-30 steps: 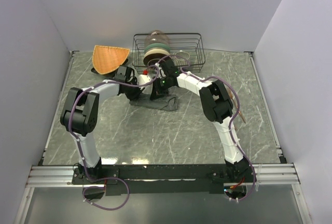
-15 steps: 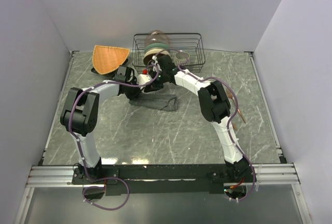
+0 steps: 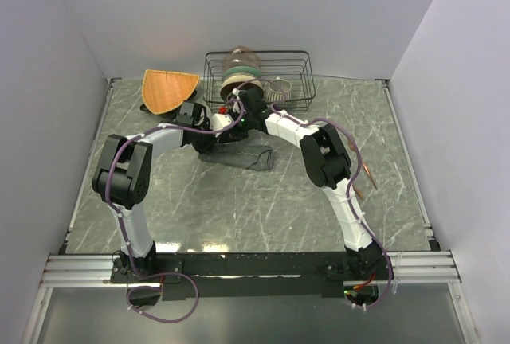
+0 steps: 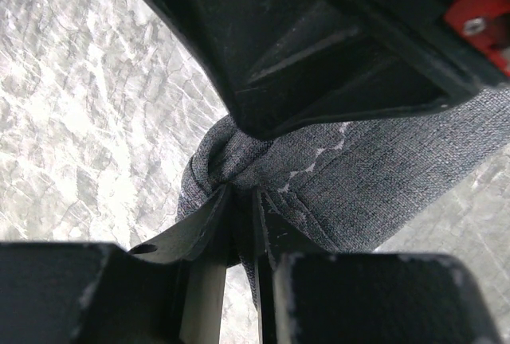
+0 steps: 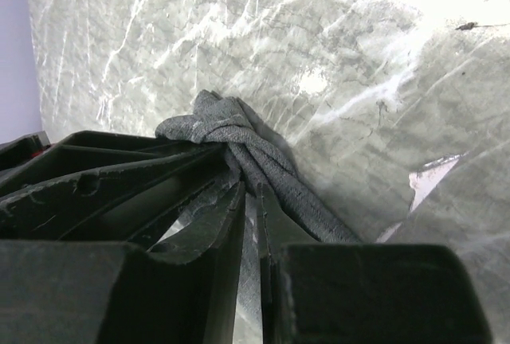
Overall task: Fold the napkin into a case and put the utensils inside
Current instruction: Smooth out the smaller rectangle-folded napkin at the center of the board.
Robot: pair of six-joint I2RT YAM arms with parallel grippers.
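Left wrist cam: the left gripper at bottom centre has its jaws pinched together on a fold of the napkin, which runs off to the right. Right wrist cam: the right gripper is clamped on a twisted, ropey bunch of the same cloth at centre left, with the marble table behind. So the cloth is bunched at the grips, not flat. I'd draw the two pinches apart along one edge, keep it taut and low, then lay the fold down square. Overhead shows what neither wrist does: both arms meet at upper centre just in front of the wire rack, the rest of the napkin lies folded in a flat strip below them, and the orange mat is upper left. The jaws themselves are hidden there.
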